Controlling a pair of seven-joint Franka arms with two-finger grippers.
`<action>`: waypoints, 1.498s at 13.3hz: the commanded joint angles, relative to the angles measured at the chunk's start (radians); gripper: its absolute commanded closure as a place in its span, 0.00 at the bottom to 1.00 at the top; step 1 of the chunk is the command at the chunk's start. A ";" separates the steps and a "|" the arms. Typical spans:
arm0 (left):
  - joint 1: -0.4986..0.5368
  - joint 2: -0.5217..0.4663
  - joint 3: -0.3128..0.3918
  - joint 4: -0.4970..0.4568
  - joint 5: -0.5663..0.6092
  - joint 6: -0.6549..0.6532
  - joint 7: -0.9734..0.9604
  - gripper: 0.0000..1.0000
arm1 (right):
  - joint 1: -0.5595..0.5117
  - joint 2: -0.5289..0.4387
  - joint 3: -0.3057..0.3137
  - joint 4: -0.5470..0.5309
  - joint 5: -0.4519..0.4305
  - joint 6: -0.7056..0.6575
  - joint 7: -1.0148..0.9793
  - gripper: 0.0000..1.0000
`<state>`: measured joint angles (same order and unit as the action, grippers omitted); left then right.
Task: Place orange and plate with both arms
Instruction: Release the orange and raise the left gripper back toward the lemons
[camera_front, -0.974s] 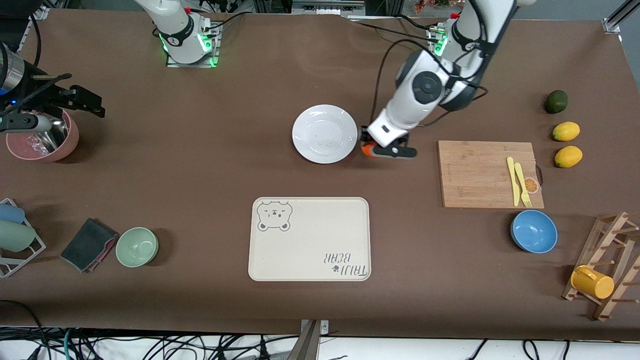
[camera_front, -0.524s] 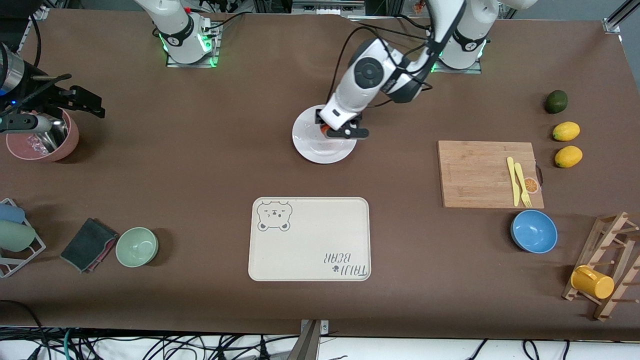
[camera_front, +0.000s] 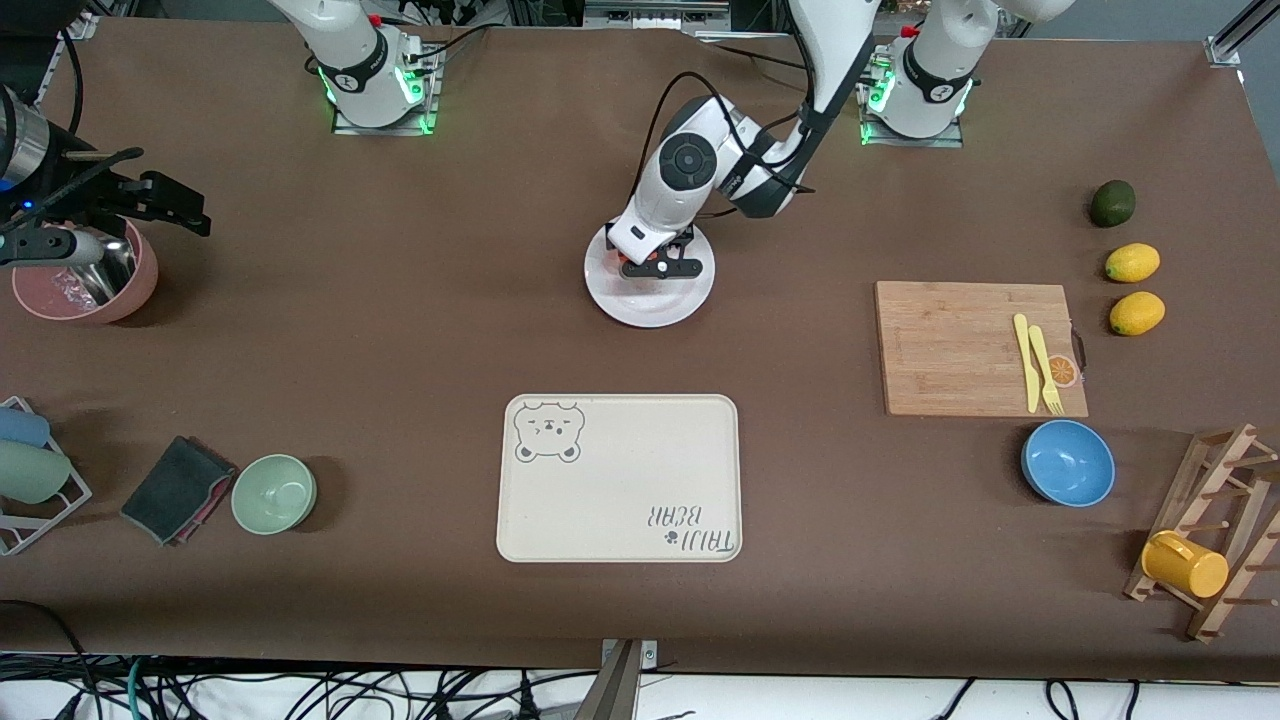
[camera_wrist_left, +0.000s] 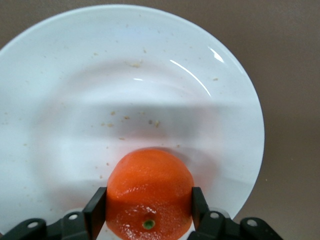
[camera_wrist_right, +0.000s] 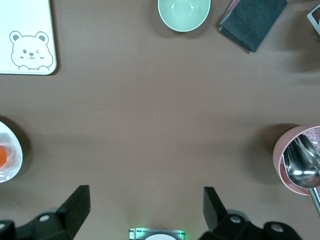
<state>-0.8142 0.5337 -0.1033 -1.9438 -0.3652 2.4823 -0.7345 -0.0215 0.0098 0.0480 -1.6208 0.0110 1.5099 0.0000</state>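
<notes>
While my left pincer hangs over the plate, this is how things stand:

Left pincer (camera_front: 655, 266): pinching the orange (camera_wrist_left: 150, 192) between both fingers (camera_wrist_left: 96, 210), one on each side of the fruit, its dimpled end facing my wrist camera.

Orange: in my grip over the plate's well. From the front view only a sliver of red-orange shows under my pincer; I cannot tell whether it touches the plate.

Plate (camera_front: 650, 305): white and speckled with crumbs, flat on the table near its middle, farther from the front camera than the bear tray (camera_front: 620, 478). A grey shadow crosses its well in my left wrist view.

Right pincer (camera_wrist_right: 145, 207): fingers spread wide, nothing between them, waiting up in the air at the right arm's end of the table, over bare cloth beside the pink bowl (camera_wrist_right: 295, 160) that holds a metal spoon (camera_wrist_right: 302, 162).

Green bowl (camera_front: 274, 493): just beside the dark folded cloth (camera_front: 178, 489), well apart from the plate.
</notes>
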 joint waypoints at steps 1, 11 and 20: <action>0.007 0.006 0.005 0.017 -0.021 -0.006 0.006 0.01 | -0.001 0.001 0.004 0.009 0.018 0.000 0.008 0.00; 0.355 -0.306 0.005 0.016 0.277 -0.391 0.044 0.00 | 0.017 0.002 0.006 0.009 0.010 -0.011 0.005 0.00; 0.641 -0.546 0.046 0.049 0.399 -0.716 0.601 0.00 | 0.023 0.068 0.044 0.002 0.041 -0.031 -0.011 0.00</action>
<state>-0.1957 0.0307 -0.0658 -1.9029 -0.0192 1.8153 -0.2136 -0.0034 0.0351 0.0621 -1.6299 0.0277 1.4986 -0.0040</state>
